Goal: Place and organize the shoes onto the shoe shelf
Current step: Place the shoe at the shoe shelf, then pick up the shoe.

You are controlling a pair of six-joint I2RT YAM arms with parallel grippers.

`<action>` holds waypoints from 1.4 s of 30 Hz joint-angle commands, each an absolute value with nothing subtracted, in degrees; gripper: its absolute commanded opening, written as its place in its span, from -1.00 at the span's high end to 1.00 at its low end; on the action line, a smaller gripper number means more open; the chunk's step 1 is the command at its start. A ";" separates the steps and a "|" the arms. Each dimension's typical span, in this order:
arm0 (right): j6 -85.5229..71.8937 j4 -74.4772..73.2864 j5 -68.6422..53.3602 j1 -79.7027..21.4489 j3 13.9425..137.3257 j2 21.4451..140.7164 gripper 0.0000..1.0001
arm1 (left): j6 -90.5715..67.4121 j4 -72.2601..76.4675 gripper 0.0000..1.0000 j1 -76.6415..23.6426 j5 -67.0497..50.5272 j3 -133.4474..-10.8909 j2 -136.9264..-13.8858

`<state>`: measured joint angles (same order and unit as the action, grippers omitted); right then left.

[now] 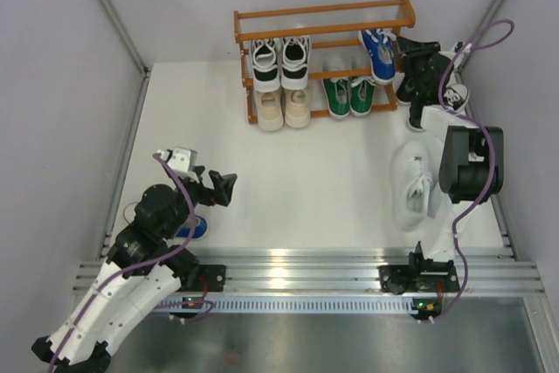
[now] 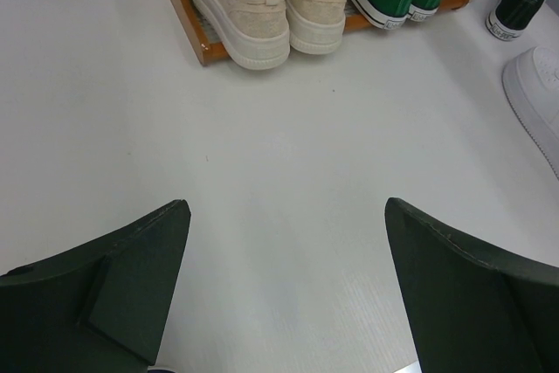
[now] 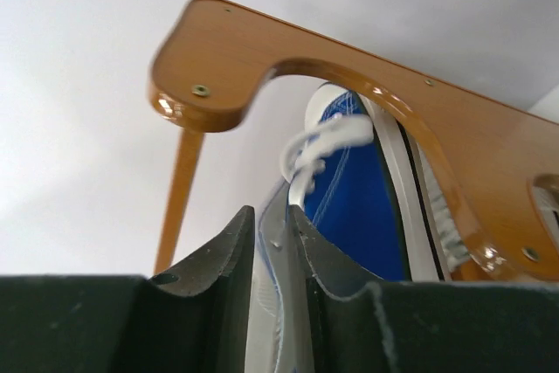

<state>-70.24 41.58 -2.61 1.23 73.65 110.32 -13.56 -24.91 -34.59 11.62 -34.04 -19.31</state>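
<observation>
One blue shoe (image 3: pixel 358 207) rests at the right end of the shelf (image 3: pixel 262 50), the narrow-set fingers of the right end effector (image 3: pixel 272 216) opening beside it. The left end effector (image 2: pixel 288 216) hangs spread wide and empty over the bare tabletop (image 2: pixel 262 146). A white shoe (image 1: pixel 413 185) and a black shoe (image 1: pixel 452 93) lie loose beside the right arm and could crowd its retreat.

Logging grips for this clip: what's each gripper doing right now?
Left gripper: open, holding nothing.
Right gripper: slightly open and opening, holding nothing, beside the blue shoe at the shoe shelf.
</observation>
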 commanded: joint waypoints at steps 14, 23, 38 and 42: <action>-64.08 54.32 -10.01 2.10 70.76 103.46 0.02 | -18.53 -25.31 -0.96 -34.54 15.63 -34.98 -20.65; -41.27 47.92 -42.69 8.34 58.11 85.10 -0.49 | -50.33 -42.15 -0.93 -34.45 30.74 -39.46 -26.71; 12.82 -12.82 -48.16 8.96 47.91 56.00 -0.99 | -91.75 -68.38 -0.68 -32.35 36.56 -44.56 -54.04; 14.68 -12.66 -48.43 9.84 43.87 50.90 -0.99 | -89.66 -62.16 -0.57 -27.26 34.29 -41.85 -55.98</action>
<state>8.73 -10.70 -46.92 9.04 45.04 54.50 -87.18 -64.42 -30.39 35.20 -43.62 -55.07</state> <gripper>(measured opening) 0.993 0.799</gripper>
